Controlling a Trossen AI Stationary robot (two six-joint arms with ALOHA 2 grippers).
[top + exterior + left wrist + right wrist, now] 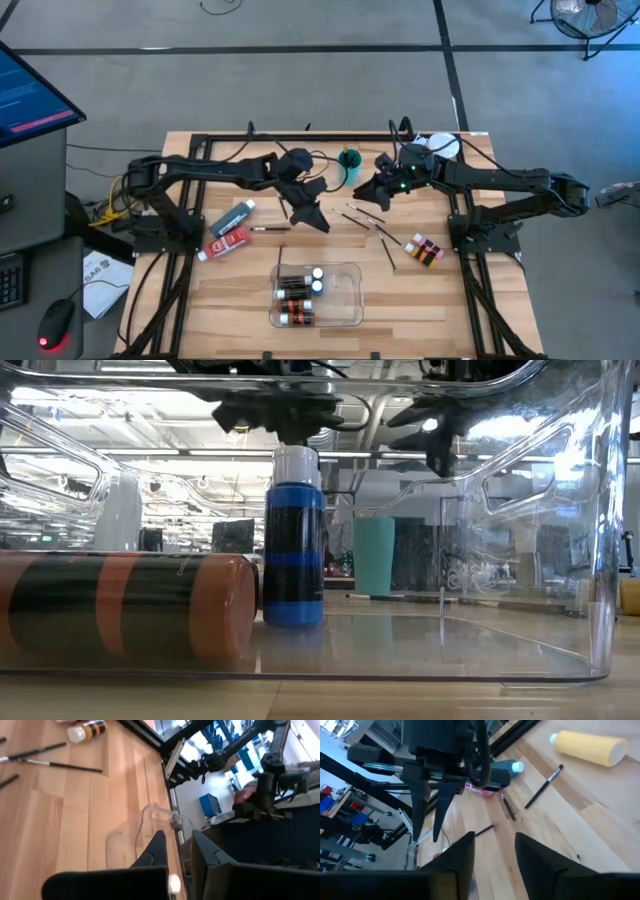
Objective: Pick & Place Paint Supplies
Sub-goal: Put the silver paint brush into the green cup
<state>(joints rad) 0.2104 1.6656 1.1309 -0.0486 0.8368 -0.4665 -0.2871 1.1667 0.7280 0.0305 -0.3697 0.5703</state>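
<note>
My left gripper (312, 216) hangs shut and empty over the table's middle, fingers pointing down, just beyond the clear tray (350, 300); it also shows in the right wrist view (430, 815). My right gripper (366, 196) is open and empty near the teal cup (350, 166), above several thin brushes (372, 222) lying flat. A blue tube (233, 216) and a red tube (226, 243) lie on the left. Small bottles (424, 250) lie on the right. A yellow bottle (592, 747) lies on its side. In the tray a blue bottle (293, 540) stands upright and a brown one (120, 605) lies on its side.
A black frame (200, 140) borders the wooden table top. A white round thing (441, 146) sits at the far right beside the right arm. One brush (270, 229) lies between the tubes and my left gripper. Bare wood lies to the left and right of the tray.
</note>
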